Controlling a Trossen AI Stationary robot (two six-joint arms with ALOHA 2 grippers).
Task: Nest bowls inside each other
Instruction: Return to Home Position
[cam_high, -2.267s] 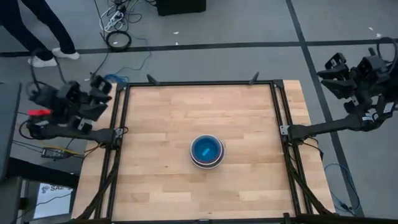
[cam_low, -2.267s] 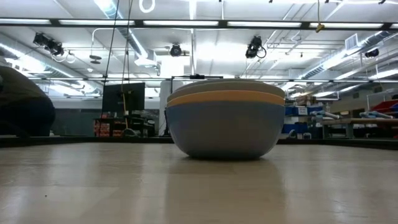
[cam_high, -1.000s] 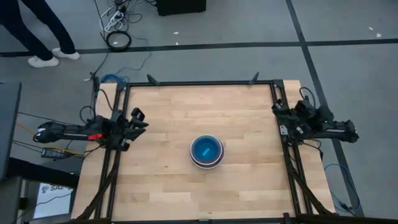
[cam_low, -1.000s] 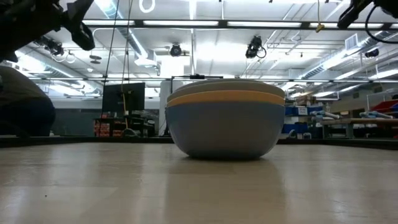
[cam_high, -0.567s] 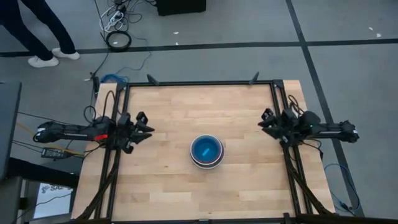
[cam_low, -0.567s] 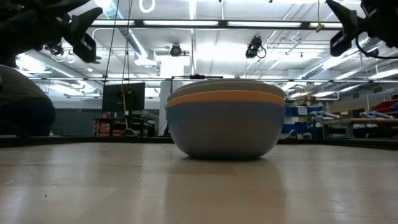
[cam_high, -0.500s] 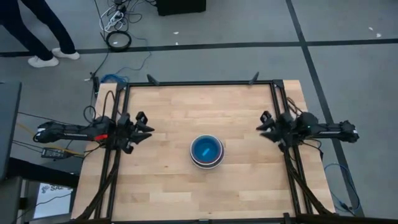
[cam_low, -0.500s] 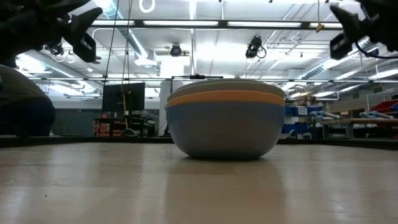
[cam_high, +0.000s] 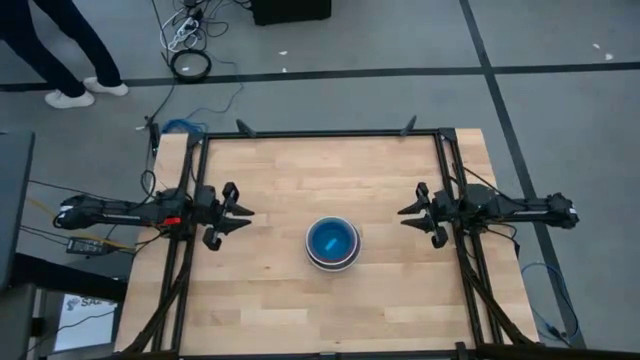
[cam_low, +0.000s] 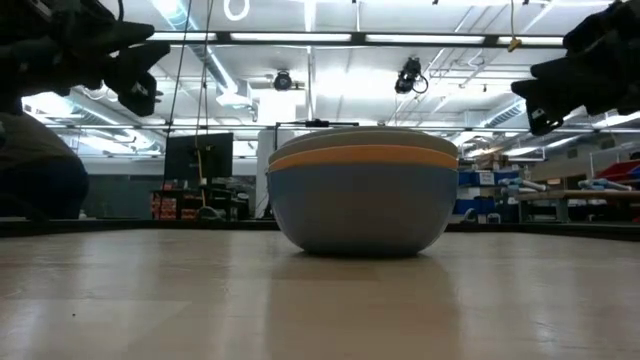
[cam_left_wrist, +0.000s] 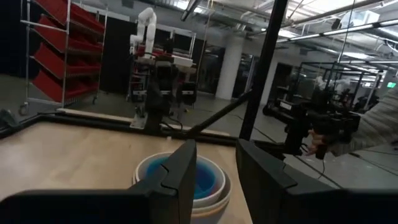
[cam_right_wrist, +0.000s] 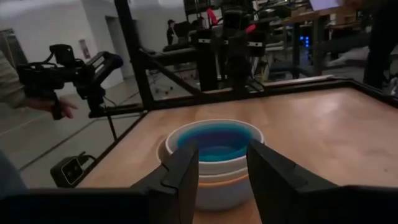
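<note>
Sitting just below the middle of the high view, the nested stack of round plastic bowls (cam_high: 332, 243) rests on the pale wooden desk (cam_high: 300, 170), with a bright blue bowl (cam_high: 331, 240) showing innermost from above. In the centre of the low view the grey outer bowl (cam_low: 360, 215) stands upright on the desk, an orange band (cam_low: 362, 157) of another bowl's rim above its edge and a pale rim on top of that.

At the left edge of the high view, at mid-height, the left arm (cam_high: 120, 212) lies level. The left arm's jaws reach over the desk's left border, point toward the stack, and are released with nothing between them. At the right edge the right arm (cam_high: 510, 208) mirrors it. The right arm's jaws are likewise spread and empty, aimed at the stack. Both stand well apart from the bowls.

Each wrist view shows that arm's dark fingers (cam_left_wrist: 180, 180) (cam_right_wrist: 186, 171) parted, with the blue interior visible through the gap.

A person's legs (cam_high: 60, 45) stand on the grey floor in the upper left corner of the high view, and cables (cam_high: 188, 40) lie near the top.
</note>
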